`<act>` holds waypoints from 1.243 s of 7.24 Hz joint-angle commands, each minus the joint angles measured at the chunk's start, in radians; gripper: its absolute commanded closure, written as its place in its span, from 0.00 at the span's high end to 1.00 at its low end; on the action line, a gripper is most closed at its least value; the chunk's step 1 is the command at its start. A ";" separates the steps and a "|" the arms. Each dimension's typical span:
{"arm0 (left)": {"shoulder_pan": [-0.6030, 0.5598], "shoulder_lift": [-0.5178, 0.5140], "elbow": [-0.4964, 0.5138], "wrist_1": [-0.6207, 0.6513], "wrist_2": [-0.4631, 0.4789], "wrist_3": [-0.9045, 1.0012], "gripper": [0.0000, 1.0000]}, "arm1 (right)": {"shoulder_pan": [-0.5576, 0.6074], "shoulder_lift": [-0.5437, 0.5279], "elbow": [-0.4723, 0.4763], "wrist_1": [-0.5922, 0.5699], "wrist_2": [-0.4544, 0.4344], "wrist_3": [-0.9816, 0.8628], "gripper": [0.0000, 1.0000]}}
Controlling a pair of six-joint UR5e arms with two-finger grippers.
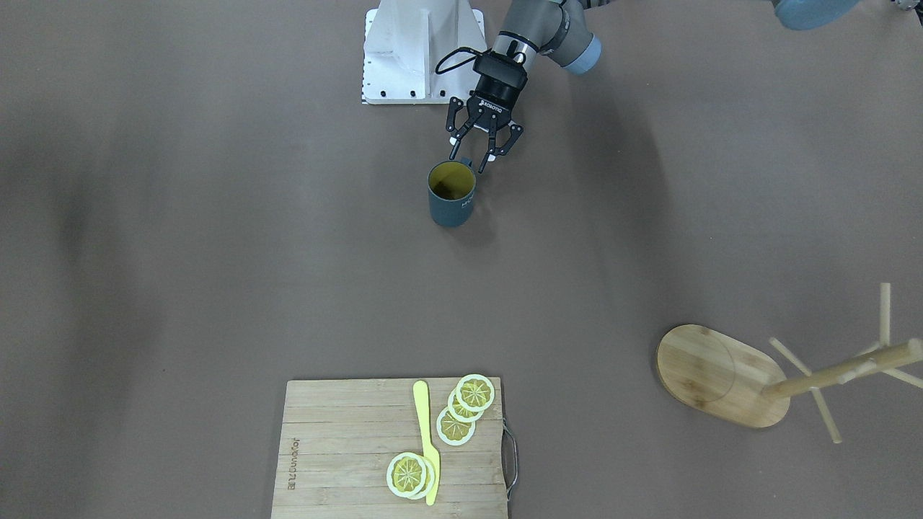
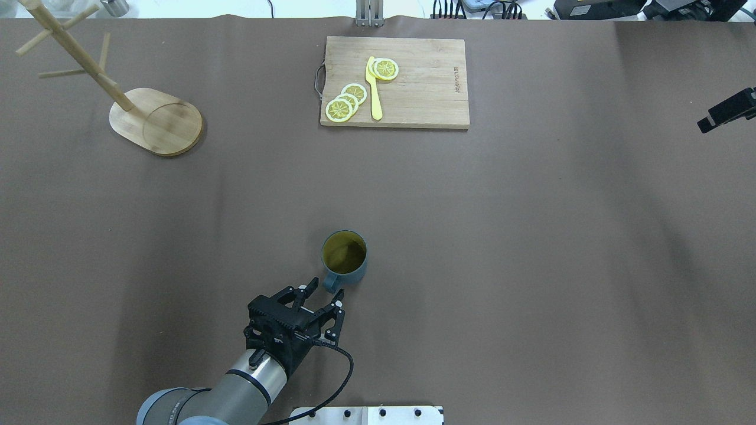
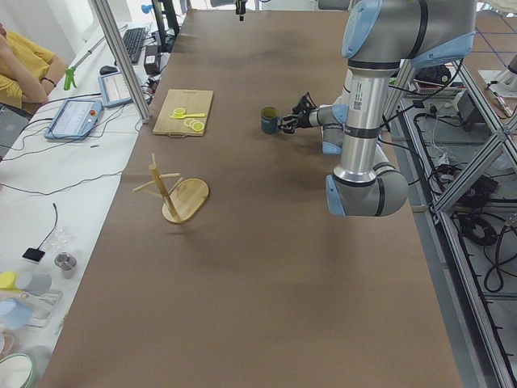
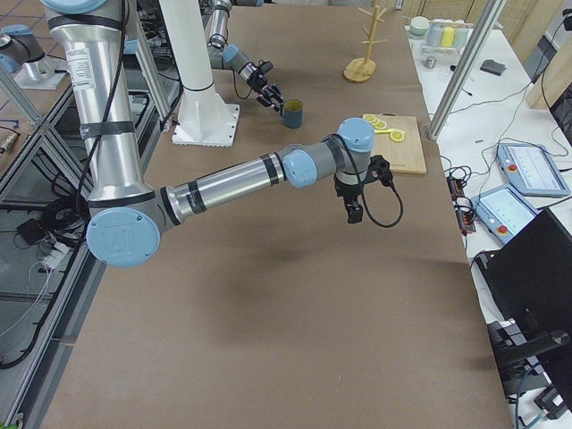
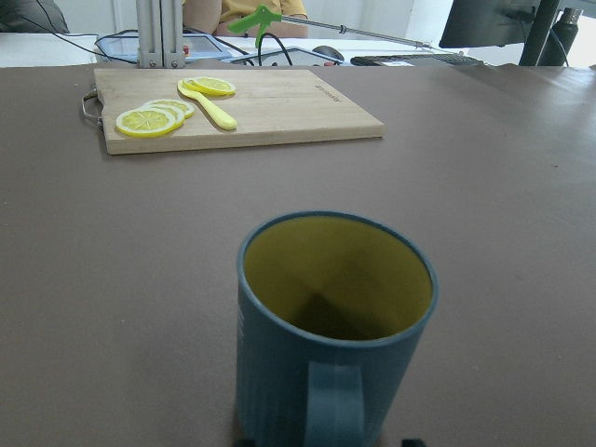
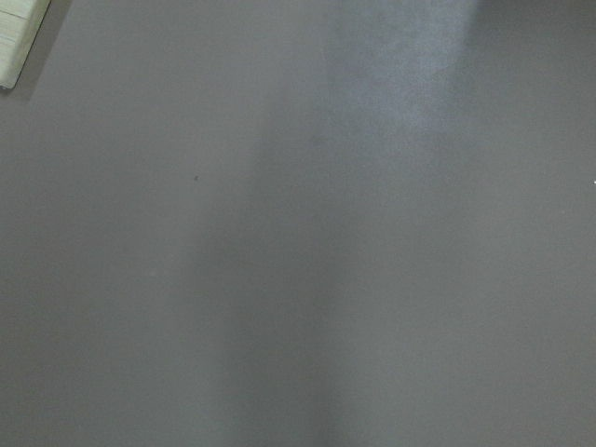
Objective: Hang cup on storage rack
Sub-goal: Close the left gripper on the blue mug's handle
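The cup (image 1: 451, 193) is dark blue-grey with a yellow inside and stands upright on the brown table, also in the overhead view (image 2: 344, 257) and close up in the left wrist view (image 5: 331, 326). Its handle points toward the robot. My left gripper (image 1: 470, 160) is partly open and low above the table, its fingers on either side of the handle and closing on it; it also shows in the overhead view (image 2: 325, 297). The storage rack (image 2: 156, 121) stands far off at the table's left far corner. My right gripper (image 4: 353, 210) hangs above the table; I cannot tell its state.
A wooden cutting board (image 2: 413, 88) with lemon slices (image 2: 345, 101) and a yellow knife (image 2: 374, 88) lies at the far middle edge. The robot's white base mount (image 1: 418, 50) sits just behind the left gripper. Brown table lies between cup and rack.
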 commanded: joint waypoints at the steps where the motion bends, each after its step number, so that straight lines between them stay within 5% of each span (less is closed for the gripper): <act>1: -0.001 -0.002 0.029 -0.033 0.002 -0.001 0.53 | 0.002 0.000 0.001 0.000 0.000 -0.001 1.00; 4: -0.007 -0.004 0.033 -0.047 0.001 -0.001 0.45 | 0.004 0.000 0.001 0.002 0.003 -0.002 1.00; 6: -0.006 -0.005 0.033 -0.073 -0.002 -0.002 0.28 | 0.010 -0.001 0.001 0.003 0.006 -0.002 1.00; 8: -0.007 -0.011 0.033 -0.106 -0.004 -0.002 0.00 | 0.013 -0.003 -0.001 0.003 0.007 -0.002 1.00; 9: -0.007 -0.013 0.028 -0.108 -0.004 -0.002 0.00 | 0.013 -0.004 -0.001 0.003 0.007 -0.002 1.00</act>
